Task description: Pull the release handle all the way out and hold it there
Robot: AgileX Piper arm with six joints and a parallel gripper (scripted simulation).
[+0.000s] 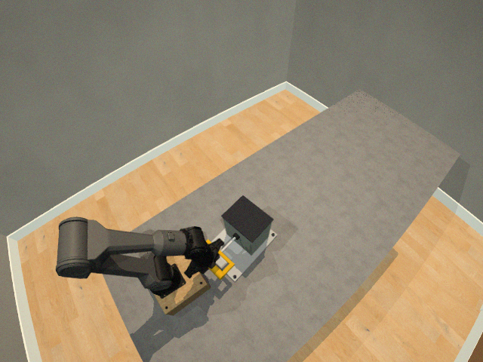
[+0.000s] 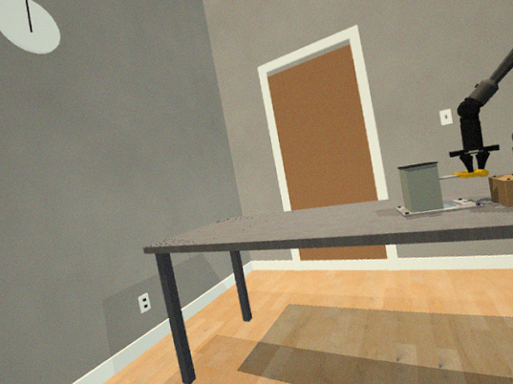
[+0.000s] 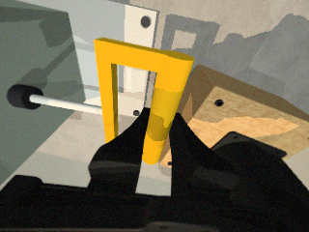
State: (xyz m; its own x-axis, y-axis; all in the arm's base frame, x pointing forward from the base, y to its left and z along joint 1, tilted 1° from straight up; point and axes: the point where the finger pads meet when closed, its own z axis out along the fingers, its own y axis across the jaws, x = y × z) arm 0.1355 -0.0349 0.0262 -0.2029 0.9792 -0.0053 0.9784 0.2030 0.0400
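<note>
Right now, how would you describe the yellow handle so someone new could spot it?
On the long grey table, find the grey box with a black top. A thin white rod leaves its side and ends in the yellow rectangular loop handle, the only yellow thing there, pinched by the black gripper.

grey table (image 2: 273, 237) — on it: base plate (image 1: 269, 238) | wooden block (image 1: 191, 292)

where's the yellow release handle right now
In the top view the yellow release handle sits near the table's left end, between the grey box and the arm's wooden base block, out on its white rod, with the hand clamped on its grip.
</note>
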